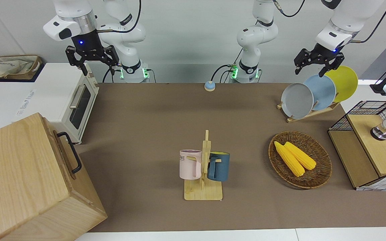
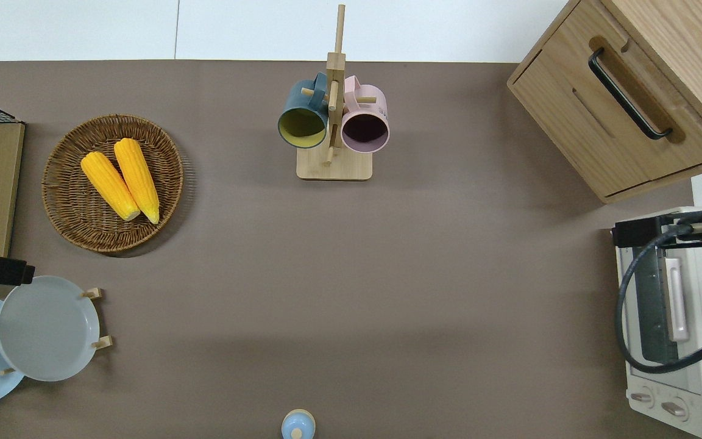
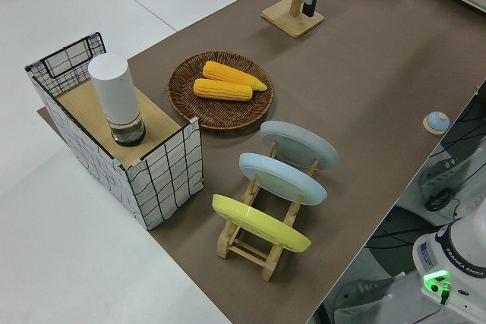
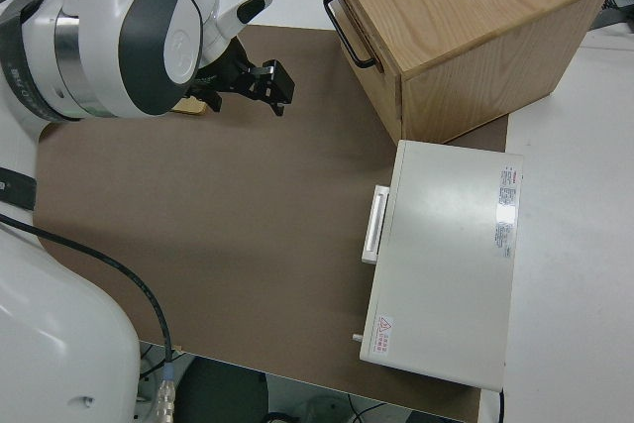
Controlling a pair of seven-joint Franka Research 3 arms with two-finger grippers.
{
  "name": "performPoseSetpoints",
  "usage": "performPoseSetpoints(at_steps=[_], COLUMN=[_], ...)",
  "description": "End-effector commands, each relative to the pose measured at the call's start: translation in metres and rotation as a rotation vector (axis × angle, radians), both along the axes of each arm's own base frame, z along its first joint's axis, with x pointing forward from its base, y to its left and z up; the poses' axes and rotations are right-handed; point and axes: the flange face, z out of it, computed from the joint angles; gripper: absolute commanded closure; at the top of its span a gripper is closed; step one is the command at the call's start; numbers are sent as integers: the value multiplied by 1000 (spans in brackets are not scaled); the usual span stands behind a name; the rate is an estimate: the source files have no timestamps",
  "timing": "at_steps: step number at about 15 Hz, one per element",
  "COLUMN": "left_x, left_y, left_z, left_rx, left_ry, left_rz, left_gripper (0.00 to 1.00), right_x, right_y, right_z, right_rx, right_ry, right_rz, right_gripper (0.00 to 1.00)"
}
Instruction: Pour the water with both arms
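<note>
A pink mug (image 1: 189,164) and a dark blue mug (image 1: 219,165) hang on a wooden mug stand (image 1: 203,193) in the middle of the table, far from the robots. In the overhead view the pink mug (image 2: 364,125) and the blue mug (image 2: 302,119) show their open mouths. No water shows. My right gripper (image 1: 94,65) hangs open and empty in the air over the table beside the toaster oven (image 1: 69,100). Over the plate rack (image 1: 308,115), my left gripper (image 1: 310,68) is open and empty too. A white cylinder (image 3: 114,96) stands in a wire basket (image 3: 163,168) at the left arm's end.
A wicker basket (image 1: 323,174) holds two corn cobs (image 1: 295,157). Grey, blue and yellow plates (image 1: 297,100) stand in the rack. A wooden cabinet (image 1: 22,180) sits at the right arm's end, farther from the robots than the oven. A small blue knob (image 1: 209,86) lies near the robots.
</note>
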Motion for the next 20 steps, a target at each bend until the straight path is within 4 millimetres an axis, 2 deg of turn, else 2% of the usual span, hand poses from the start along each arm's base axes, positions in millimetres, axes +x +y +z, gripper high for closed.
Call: performPoseSetpoints(at_steps=[1, 11, 13, 14, 15, 17, 19, 20], left_x=[-4, -4, -5, -6, -8, -12, -17, -20], left_y=[2, 7, 27, 34, 50, 77, 122, 148], left_z=[2, 3, 1, 2, 0, 0, -5, -7], left_rx=[-15, -3, -9, -11, -15, -17, -26, -33], left_ry=[11, 11, 12, 11, 12, 10, 6, -3], left_rz=[-1, -3, 9, 9, 33, 25, 26, 22], left_gripper=[5, 5, 5, 5, 5, 5, 5, 5], right_x=[-8, -7, -2, 0, 5, 15, 28, 34], right_y=[4, 6, 31, 31, 31, 47, 78, 93], right_z=[7, 3, -5, -10, -18, -44, -66, -85], right_rx=[-3, -3, -8, -7, -6, -8, 2, 6], right_ry=[15, 15, -11, -19, -27, -4, -37, -29], right_rz=[14, 19, 62, 63, 61, 84, 82, 95], right_gripper=[7, 9, 9, 9, 9, 9, 9, 7])
